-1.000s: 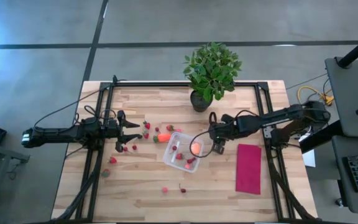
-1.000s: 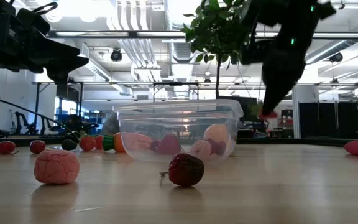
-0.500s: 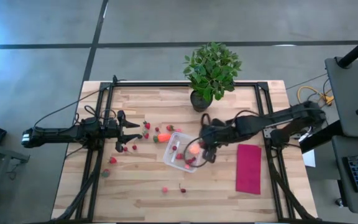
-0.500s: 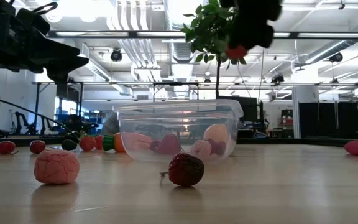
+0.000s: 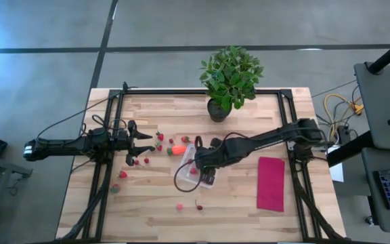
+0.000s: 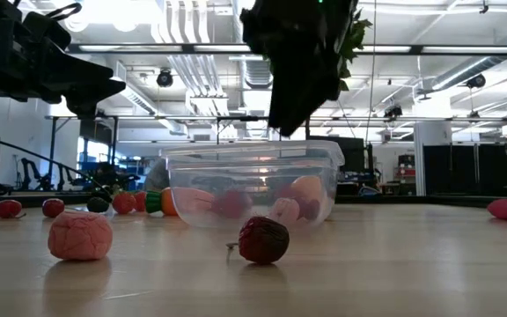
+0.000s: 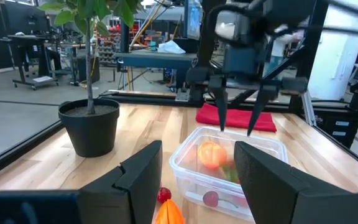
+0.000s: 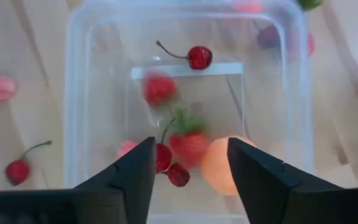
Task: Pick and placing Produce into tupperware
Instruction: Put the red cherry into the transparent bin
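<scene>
The clear tupperware (image 5: 196, 167) sits at mid-table and holds the round orange-pink fruit (image 8: 221, 164) and several small red pieces (image 8: 188, 145). My right gripper (image 8: 190, 143) hangs open straight above it, fingers pointing down and touching nothing; it shows in the left wrist view too (image 7: 238, 118). More small red pieces (image 5: 160, 137) and the orange-red piece with the green top (image 5: 177, 149) lie on the wood left of the tupperware. My left gripper (image 5: 147, 144) waits open, well above the table's left part, pointing toward the tupperware (image 7: 229, 165).
A potted plant (image 5: 230, 78) stands behind the tupperware near the far edge. A magenta cloth (image 5: 271, 183) lies flat on the right. A pink piece (image 6: 80, 236) and a dark red cherry (image 6: 263, 240) lie on the near side. Black frame rails (image 5: 107, 169) run along both table sides.
My right gripper has moved toward the table's left, from beside the tupperware's right wall to above its middle. The small red piece that showed at its fingertips in the low view is gone from them. My left arm has kept still.
</scene>
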`<state>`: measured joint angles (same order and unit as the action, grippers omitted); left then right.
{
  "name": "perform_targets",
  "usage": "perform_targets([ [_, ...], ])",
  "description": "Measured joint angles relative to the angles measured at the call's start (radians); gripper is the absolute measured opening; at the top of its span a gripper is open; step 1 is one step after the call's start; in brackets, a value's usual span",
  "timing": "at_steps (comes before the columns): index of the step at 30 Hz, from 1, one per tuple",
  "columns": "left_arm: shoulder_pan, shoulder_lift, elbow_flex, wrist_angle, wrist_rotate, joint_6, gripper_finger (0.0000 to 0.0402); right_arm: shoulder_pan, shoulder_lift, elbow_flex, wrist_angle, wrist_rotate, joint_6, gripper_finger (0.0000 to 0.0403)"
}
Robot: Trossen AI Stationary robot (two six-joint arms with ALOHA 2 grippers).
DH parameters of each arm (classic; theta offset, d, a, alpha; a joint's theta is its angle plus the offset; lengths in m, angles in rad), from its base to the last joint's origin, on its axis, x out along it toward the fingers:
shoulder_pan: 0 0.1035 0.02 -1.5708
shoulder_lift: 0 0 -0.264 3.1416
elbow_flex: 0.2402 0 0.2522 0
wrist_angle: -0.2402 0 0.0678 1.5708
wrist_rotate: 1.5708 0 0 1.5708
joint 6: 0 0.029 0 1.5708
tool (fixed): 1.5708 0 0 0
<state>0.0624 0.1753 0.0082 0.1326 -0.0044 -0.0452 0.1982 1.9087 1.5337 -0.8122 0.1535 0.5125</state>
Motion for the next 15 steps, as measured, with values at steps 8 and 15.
perform_targets([
  [8,0.0,-0.001,0.0,0.0,0.0,0.0,0.0187,0.064,-0.034,0.013,-0.035,0.012,-0.034,0.0246],
  [15,0.0,0.001,0.0,0.0,0.0,0.0,0.0187,0.264,-0.115,-0.018,-0.04,0.111,-0.079,0.0249],
])
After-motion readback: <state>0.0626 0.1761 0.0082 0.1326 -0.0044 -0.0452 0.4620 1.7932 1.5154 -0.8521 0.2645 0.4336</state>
